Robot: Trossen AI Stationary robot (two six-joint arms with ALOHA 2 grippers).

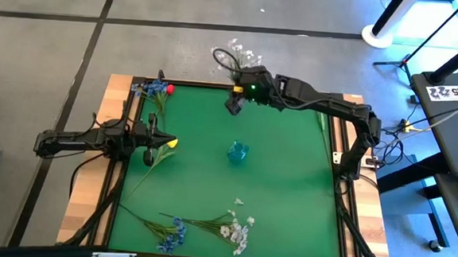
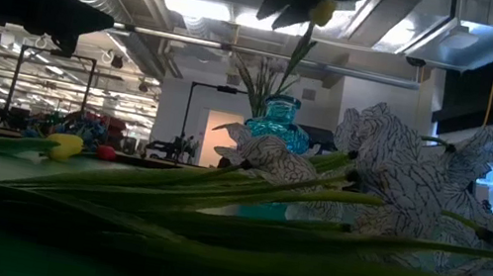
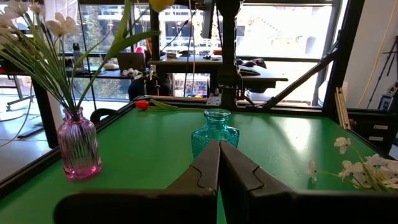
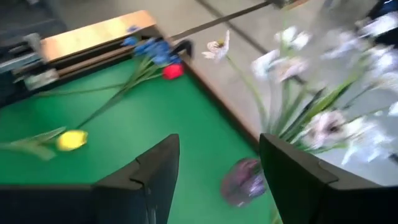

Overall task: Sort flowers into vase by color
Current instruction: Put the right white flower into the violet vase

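The right gripper hangs over the far edge of the green table, and its two fingers stand wide apart with nothing between them. Right under it, seen from its wrist, is a small pink vase with white flowers standing in it. A bit farther out from this gripper, at the far corner, lie a red bud and some blue flowers. In the middle of the table, well away from it, stands a blue glass vase.

The left gripper waits at the left edge, with its fingers pressed shut and empty. A yellow flower lies just beside it. Straight ahead of it is the blue glass vase, and the pink vase is off to one side.

Near the front edge, far from both grippers, lie more blue blooms and white sprays on their green stems.
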